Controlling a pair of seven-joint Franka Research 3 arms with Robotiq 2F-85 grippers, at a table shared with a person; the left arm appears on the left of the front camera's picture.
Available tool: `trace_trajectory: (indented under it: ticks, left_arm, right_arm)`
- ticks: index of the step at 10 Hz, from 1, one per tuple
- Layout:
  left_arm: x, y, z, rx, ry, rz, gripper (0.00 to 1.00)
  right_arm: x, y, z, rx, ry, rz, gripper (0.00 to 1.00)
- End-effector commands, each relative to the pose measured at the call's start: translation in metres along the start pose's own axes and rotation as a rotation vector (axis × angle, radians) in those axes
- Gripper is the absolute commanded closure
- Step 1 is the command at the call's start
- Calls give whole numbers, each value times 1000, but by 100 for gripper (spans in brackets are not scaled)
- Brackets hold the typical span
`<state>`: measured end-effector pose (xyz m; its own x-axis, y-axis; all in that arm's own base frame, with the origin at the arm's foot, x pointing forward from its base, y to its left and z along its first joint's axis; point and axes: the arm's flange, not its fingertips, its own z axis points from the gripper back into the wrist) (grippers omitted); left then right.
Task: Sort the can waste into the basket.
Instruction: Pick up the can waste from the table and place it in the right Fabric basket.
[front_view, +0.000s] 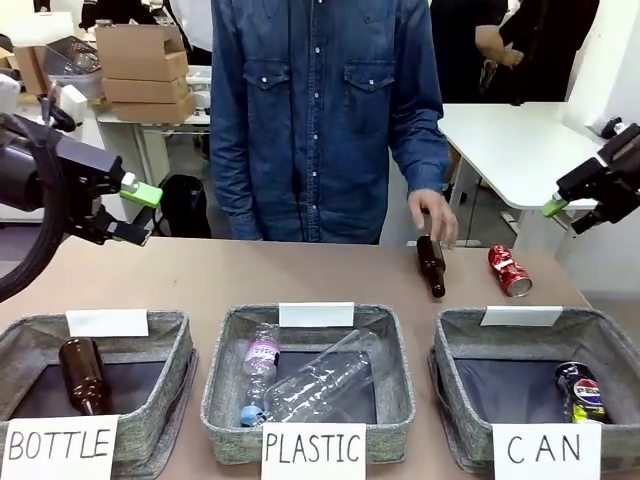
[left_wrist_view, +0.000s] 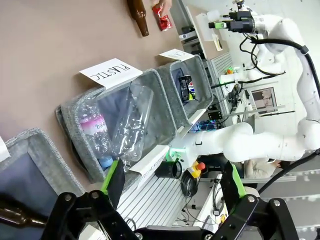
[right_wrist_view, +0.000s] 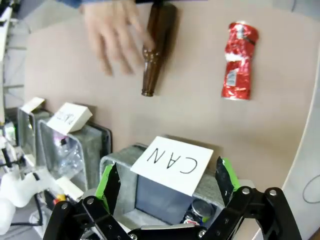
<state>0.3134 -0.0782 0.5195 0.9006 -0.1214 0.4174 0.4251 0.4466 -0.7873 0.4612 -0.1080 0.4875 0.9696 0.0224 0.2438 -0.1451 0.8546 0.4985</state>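
Brown worktop (front_view: 300, 275) carries three signed baskets along its near edge. One black can (front_view: 582, 392) lies in the CAN basket (front_view: 600, 320), sorted; the dented red can (front_view: 510, 270) waits just beyond it. A person's hand (front_view: 437, 215) at a brown bottle (front_view: 432, 265) crowds its left side. Left claw (front_view: 140, 212) and right claw (front_view: 565, 215) hang open, empty.

This looks like a robotics lab. Stacked cardboard boxes (front_view: 143, 70) stand beyond the left end effector (front_view: 138, 212), and a bare white table (front_view: 510, 140) stands behind the right end effector (front_view: 563, 214). A red stop button (left_wrist_view: 199, 166) and a screen (left_wrist_view: 262, 97) sit past the surface's edge.
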Motion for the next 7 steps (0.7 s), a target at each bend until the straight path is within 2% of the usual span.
trace_trajectory:
  ticks: [1,3,4,5,7]
  left_arm:
    - [-3,-1,1,-4,11,0,0]
    - [-3,-1,1,-4,11,0,0]
    - [-3,-1,1,-4,11,0,0]
    - [-3,-1,1,-4,11,0,0]
    - [-3,-1,1,-4,11,0,0]
  right_arm:
    - [-38,-20,67,131,-133,-50,0]
    - [-100,-39,121,227,-244,-98,0]
    - [-114,-40,121,220,-252,-100,0]
    - [-120,-42,115,219,-248,-96,0]
    - [-120,-47,111,148,-362,-120,0]
